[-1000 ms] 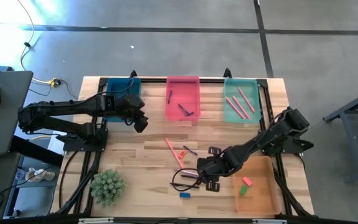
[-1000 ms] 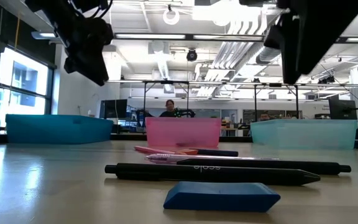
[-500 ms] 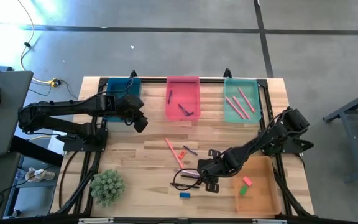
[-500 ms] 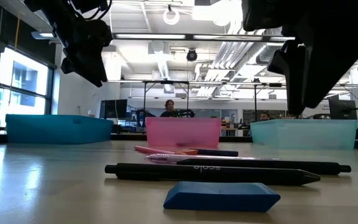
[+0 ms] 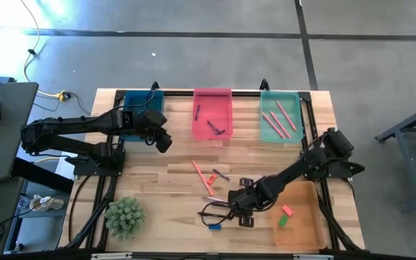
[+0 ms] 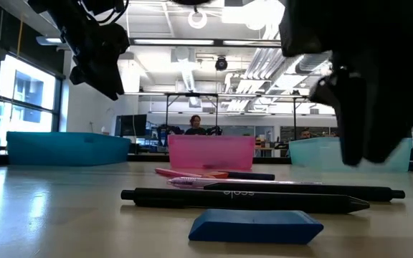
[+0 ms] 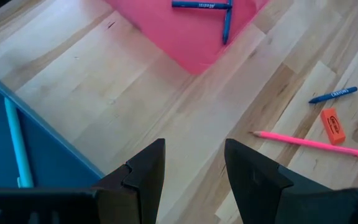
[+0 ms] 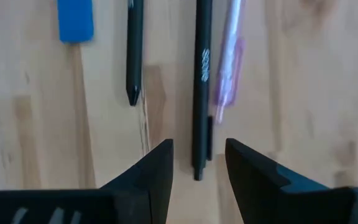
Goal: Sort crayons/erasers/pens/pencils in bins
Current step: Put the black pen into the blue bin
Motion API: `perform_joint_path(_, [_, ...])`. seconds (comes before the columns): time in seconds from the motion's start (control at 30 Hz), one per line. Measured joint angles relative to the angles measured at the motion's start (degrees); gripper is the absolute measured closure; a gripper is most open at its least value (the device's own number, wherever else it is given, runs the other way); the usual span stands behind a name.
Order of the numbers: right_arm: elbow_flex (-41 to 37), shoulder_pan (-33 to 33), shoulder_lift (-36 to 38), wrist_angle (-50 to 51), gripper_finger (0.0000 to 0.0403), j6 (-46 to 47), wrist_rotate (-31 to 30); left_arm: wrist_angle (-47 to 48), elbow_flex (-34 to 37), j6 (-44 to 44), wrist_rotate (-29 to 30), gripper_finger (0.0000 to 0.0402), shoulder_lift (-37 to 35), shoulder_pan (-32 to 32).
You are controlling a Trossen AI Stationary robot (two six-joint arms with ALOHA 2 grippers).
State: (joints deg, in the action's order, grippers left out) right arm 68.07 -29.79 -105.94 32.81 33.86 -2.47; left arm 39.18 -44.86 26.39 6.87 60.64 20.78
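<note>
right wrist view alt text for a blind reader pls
The right gripper, fingers open, hovers over a black pen on the wooden table. A purple pen lies beside it, with another black pen and a blue eraser nearby.

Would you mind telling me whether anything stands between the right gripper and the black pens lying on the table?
Nothing visible does: the right gripper, open, hovers directly over a black pen, with bare wood between.
</note>
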Motion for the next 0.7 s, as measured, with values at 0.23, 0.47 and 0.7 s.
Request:
perform_joint_path(0.23, [0.0,-1.41,-2.69,-0.64,0.0263,3.53,-0.37,-0.02,0.0,0.01,0.05,0.0245,0.0,-0.03])
perform_joint_path(0.47, [0.27,-1.48,-4.89,-0.34,0.0263,7.11,-0.96,-0.05,0.02,0.01,0.1,0.0245,0.0,-0.07])
perform_joint_path(0.7, [0.26,-1.48,-5.26,0.79,0.0275,7.64,-1.12,-0.04,0.02,0.0,0.18,0.0245,0.0,-0.07])
